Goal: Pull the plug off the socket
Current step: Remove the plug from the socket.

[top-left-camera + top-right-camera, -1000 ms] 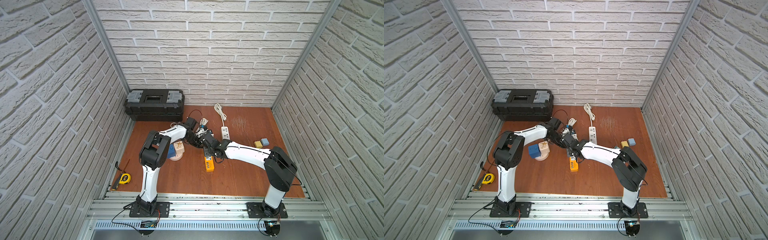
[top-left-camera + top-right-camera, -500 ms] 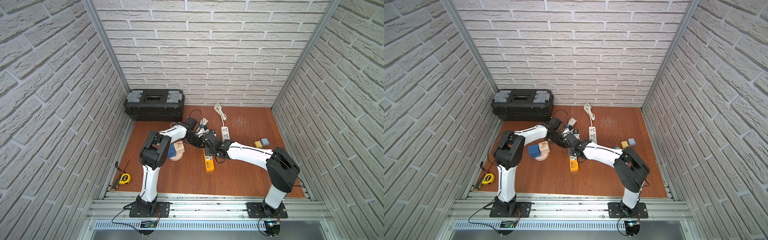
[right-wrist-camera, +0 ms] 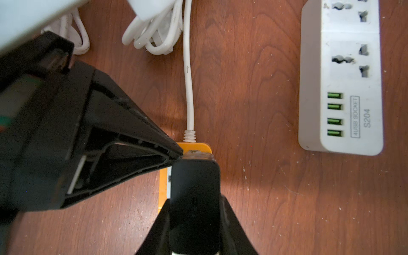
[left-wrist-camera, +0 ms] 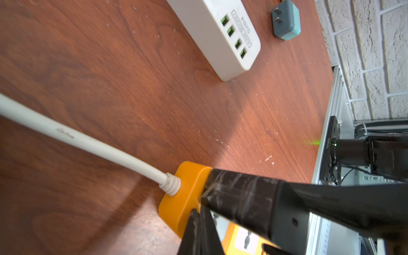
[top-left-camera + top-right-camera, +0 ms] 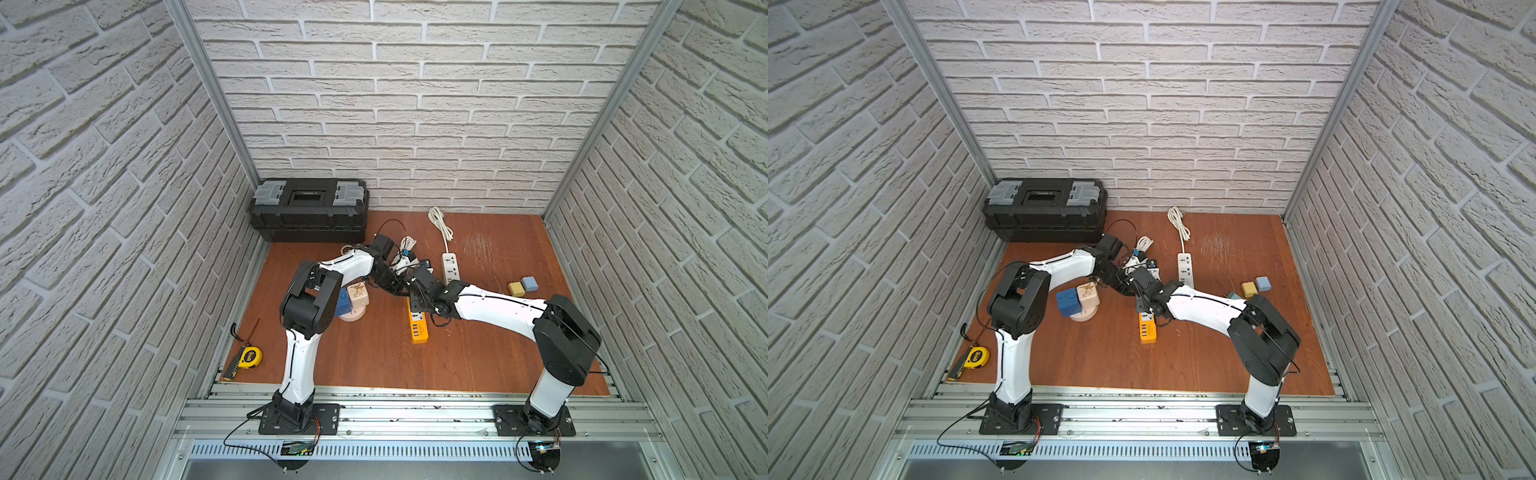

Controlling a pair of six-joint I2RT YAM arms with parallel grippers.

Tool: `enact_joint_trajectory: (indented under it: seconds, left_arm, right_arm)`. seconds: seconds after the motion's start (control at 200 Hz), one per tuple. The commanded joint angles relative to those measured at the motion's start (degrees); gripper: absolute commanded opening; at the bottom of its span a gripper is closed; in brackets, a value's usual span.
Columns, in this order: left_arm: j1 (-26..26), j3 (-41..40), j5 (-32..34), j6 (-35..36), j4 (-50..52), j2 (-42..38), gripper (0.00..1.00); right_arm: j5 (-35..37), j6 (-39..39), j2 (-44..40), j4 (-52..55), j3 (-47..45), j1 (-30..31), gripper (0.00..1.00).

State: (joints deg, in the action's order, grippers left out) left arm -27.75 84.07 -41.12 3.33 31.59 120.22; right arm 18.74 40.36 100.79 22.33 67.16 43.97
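Note:
An orange power strip (image 5: pixel 419 326) (image 5: pixel 1147 328) lies mid-table, with a white cable (image 3: pixel 188 88) leaving its far end. In the right wrist view a black plug (image 3: pixel 195 176) stands on the strip (image 3: pixel 162 189), its prongs hidden. My right gripper (image 3: pixel 195 198) is shut on the plug, one finger on each side. My left gripper (image 4: pixel 202 204) is shut with nothing between its fingers. Its tips press on the strip's cable end (image 4: pixel 183 194), right beside the plug. In both top views the two grippers meet over that end (image 5: pixel 409 291) (image 5: pixel 1138 286) and hide the plug.
A white power strip (image 5: pixel 451 268) (image 3: pixel 340 88) lies close to the right of the orange one. Coiled white cables (image 5: pixel 405 245), a black toolbox (image 5: pixel 309 210), blocks on a round base (image 5: pixel 353 301), yellow and blue blocks (image 5: pixel 523 286), a grey-blue adapter (image 4: pixel 286 19) and a tape measure (image 5: pixel 250 357) are around.

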Motion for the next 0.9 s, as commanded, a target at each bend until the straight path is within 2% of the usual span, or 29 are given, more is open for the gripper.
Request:
enact_joint_trajectory:
  seconds: [0.0, 0.2, 0.42, 0.76, 0.895]
  left_arm:
    - [0.2, -2.4, 5.0, 2.9, 7.0, 2.2, 0.00]
    - [0.0, -2.7, 3.7, 3.6, 8.0, 2.3, 0.00]
    - [-0.6, -2.1, 5.0, 3.1, 7.9, 3.4, 0.00]
    - [0.0, -2.6, 7.9, 1.3, 6.5, 4.7, 0.00]
    - [0.1, -2.7, 8.1, 1.1, 6.3, 4.8, 0.00]
  right_arm:
    - [2.2, 1.1, -2.5, -1.9, -0.6, -0.2, 0.02]
    - [2.1, 1.3, -2.3, -2.3, -0.9, -0.2, 0.02]
    - [2.2, 1.0, -2.5, -2.2, -0.9, 0.0, 0.02]
    - [9.9, -2.7, -0.8, 3.4, 3.3, 4.2, 0.02]
    - [9.3, -2.7, 0.1, 3.6, 4.3, 4.4, 0.02]
